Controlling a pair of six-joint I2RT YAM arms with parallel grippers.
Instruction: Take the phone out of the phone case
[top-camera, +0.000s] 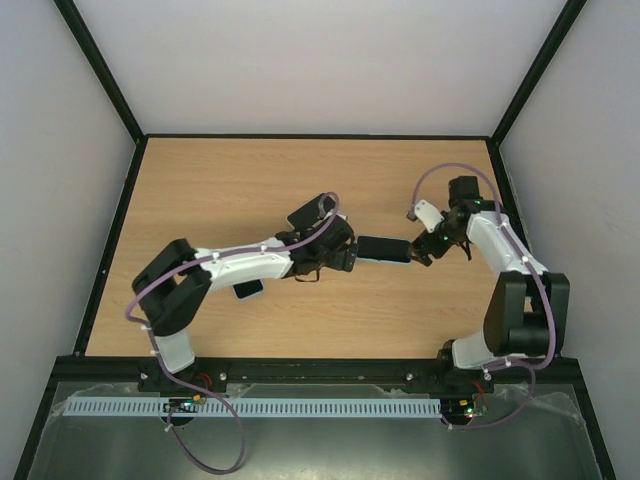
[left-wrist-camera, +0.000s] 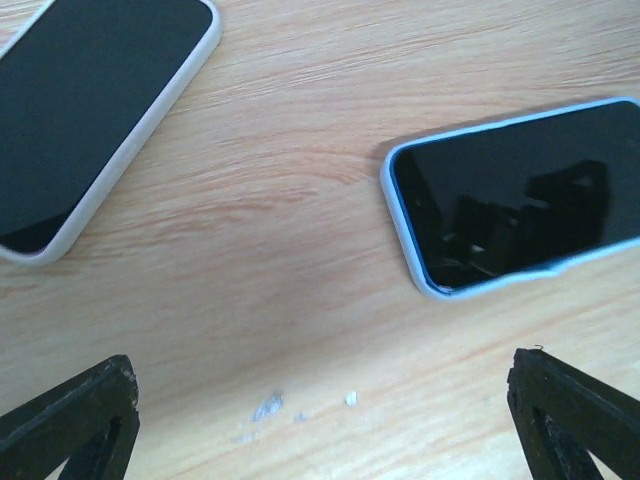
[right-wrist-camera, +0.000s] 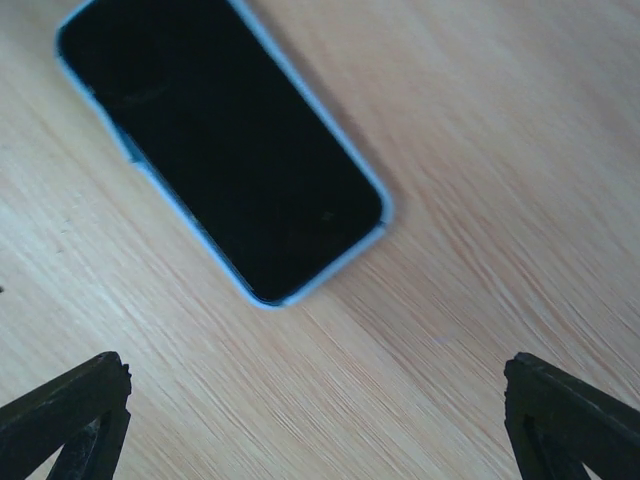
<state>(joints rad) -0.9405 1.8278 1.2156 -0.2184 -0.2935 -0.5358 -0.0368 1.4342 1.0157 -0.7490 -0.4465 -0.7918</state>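
A dark-screened phone (top-camera: 384, 249) lies flat, screen up, in a light blue phone case (left-wrist-camera: 396, 210) on the wooden table (top-camera: 200, 180). It sits between my two grippers. My left gripper (top-camera: 345, 258) stands open just left of it; in the left wrist view the phone (left-wrist-camera: 520, 195) lies ahead and to the right of the open left gripper (left-wrist-camera: 325, 430). My right gripper (top-camera: 422, 252) is open at the phone's right end. In the right wrist view the phone (right-wrist-camera: 220, 150) is ahead and left of the right gripper (right-wrist-camera: 318, 420). Neither gripper touches it.
A second phone in a whitish case (left-wrist-camera: 90, 110) lies on the table, partly under the left arm (top-camera: 249, 289). Small white specks (left-wrist-camera: 268, 407) mark the wood. Black frame rails (top-camera: 110, 260) and grey walls border the table.
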